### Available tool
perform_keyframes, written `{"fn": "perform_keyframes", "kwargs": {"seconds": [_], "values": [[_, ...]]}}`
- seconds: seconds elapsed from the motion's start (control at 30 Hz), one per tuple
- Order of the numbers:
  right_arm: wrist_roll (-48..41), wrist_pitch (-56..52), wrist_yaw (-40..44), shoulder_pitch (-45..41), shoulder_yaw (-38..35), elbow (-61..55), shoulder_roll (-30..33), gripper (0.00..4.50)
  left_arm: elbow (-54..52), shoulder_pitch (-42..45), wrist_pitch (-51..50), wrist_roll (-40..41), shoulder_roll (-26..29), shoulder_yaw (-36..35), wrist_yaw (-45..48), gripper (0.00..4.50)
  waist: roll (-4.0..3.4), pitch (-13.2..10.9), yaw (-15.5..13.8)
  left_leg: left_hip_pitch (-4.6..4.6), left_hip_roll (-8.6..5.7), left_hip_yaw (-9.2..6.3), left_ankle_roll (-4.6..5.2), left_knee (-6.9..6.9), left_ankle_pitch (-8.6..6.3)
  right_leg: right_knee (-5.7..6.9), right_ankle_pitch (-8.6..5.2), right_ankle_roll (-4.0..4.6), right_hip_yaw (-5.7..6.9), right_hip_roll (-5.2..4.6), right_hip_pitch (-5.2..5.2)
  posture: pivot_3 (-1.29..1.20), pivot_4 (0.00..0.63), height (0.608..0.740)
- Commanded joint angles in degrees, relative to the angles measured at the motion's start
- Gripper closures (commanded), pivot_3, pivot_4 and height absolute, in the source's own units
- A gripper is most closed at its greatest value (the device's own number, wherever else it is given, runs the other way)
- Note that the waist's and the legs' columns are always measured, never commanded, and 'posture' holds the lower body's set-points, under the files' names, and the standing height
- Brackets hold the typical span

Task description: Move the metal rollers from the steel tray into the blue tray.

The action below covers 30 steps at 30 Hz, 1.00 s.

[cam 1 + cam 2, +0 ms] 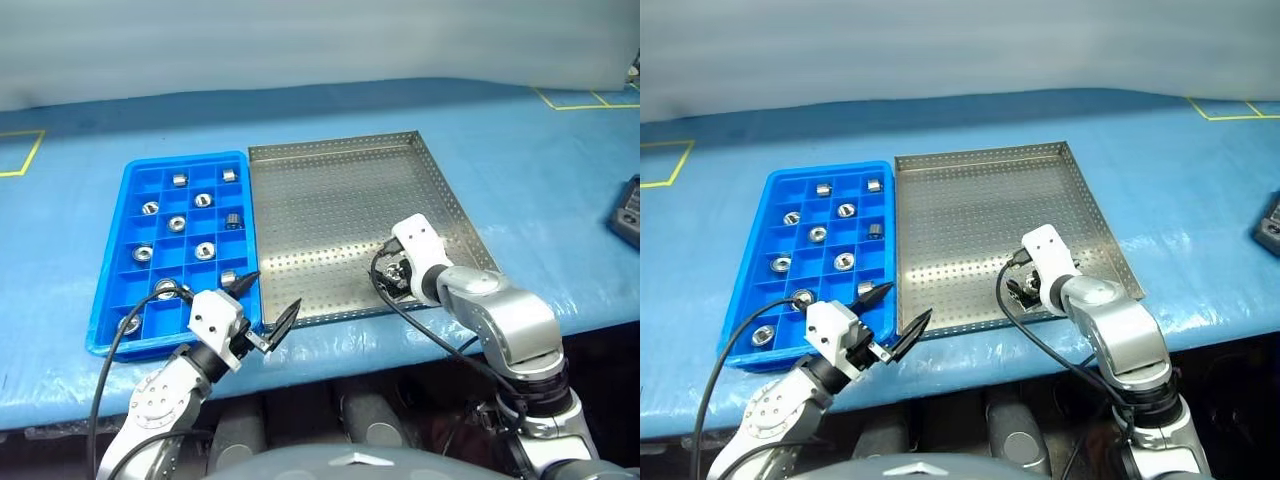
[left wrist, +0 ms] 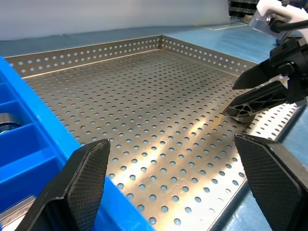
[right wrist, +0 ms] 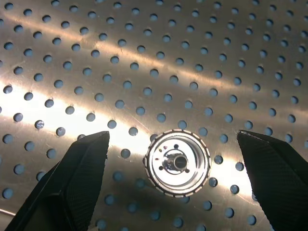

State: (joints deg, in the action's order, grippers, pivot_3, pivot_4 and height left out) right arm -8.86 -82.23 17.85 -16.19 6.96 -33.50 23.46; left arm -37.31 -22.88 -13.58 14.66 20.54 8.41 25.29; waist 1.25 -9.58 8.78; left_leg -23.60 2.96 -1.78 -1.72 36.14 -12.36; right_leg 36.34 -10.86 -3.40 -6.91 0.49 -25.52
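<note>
Lying flat on the perforated floor of the steel tray (image 1: 340, 210), one last metal roller (image 3: 178, 163) was seen between the spread fingers of the right gripper (image 3: 178, 192), hollow centre facing up. Both fingers stood wide apart and nothing was held; no contact with the roller was visible. The roller was judged small, rigid, fairly dense for its size and slippery: polished metal on polished metal, likely to skate or roll if nudged on one side only. A grip across the ribbed outer wall, fingers on opposite sides, was judged best; pinching the top rim looked risky.

Room around the roller was open on every side on the tray floor. The tray's near rim was judged to lie close behind the gripper, so a straight lift was preferred before any sideways travel toward the blue tray (image 1: 115, 265), which would also have to clear the rims where the two trays meet.

Several rollers (image 1: 176, 223) were already seated in blue compartments. The left gripper (image 1: 268, 300) was held spread and empty at the junction of both trays' near corners, well apart from the right gripper.
</note>
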Motion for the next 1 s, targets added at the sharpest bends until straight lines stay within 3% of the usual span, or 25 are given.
{"fn": "perform_keyframes", "kwargs": {"seconds": [0.03,0.57,0.67,0.9,1.0], "values": [[-0.3,-0.2,-1.1,0.8,-0.3,-1.5,-0.1,0.03,-0.3,0.6,-0.2,0.0,0.9,0.5,1.2,0.00,0.01,0.0,0.7,0.00,0.00,0.00,0.00,0.00,0.00,0.02,0.00,0.00,0.00,0.00,0.00,-0.14,0.150,0.740],[-0.1,5.6,-4.0,-1.9,2.1,9.1,-5.2,0.03,-0.3,1.1,0.0,-0.1,1.1,1.4,1.5,0.00,0.21,0.1,1.8,0.10,0.00,-0.02,0.00,0.05,0.00,0.23,0.00,0.00,-0.01,0.02,0.05,-0.07,0.150,0.740],[-0.4,6.1,-4.0,-2.9,1.9,10.1,-5.8,0.59,-0.5,0.7,0.3,-0.3,0.8,1.2,0.9,0.00,0.32,0.2,1.7,0.18,0.00,-0.02,0.01,0.11,0.01,0.38,-0.01,0.01,-0.03,0.03,0.07,-0.05,0.150,0.740],[-1.1,5.9,-2.9,-4.8,3.5,9.1,-4.5,2.80,-1.3,-0.6,0.7,-0.9,0.6,0.7,-0.5,0.00,0.32,0.2,1.0,0.17,-0.02,-0.02,0.02,0.14,0.02,0.43,-0.01,0.02,-0.04,0.02,0.06,-0.01,0.150,0.740],[-1.4,6.3,-2.2,-6.6,4.3,8.5,-4.4,2.80,-2.0,-1.4,1.0,-0.8,0.4,0.3,-1.2,0.00,0.31,0.2,0.7,0.14,-0.02,-0.03,0.02,0.13,0.02,0.43,-0.01,0.02,-0.04,0.03,0.01,0.01,0.150,0.740]]}}
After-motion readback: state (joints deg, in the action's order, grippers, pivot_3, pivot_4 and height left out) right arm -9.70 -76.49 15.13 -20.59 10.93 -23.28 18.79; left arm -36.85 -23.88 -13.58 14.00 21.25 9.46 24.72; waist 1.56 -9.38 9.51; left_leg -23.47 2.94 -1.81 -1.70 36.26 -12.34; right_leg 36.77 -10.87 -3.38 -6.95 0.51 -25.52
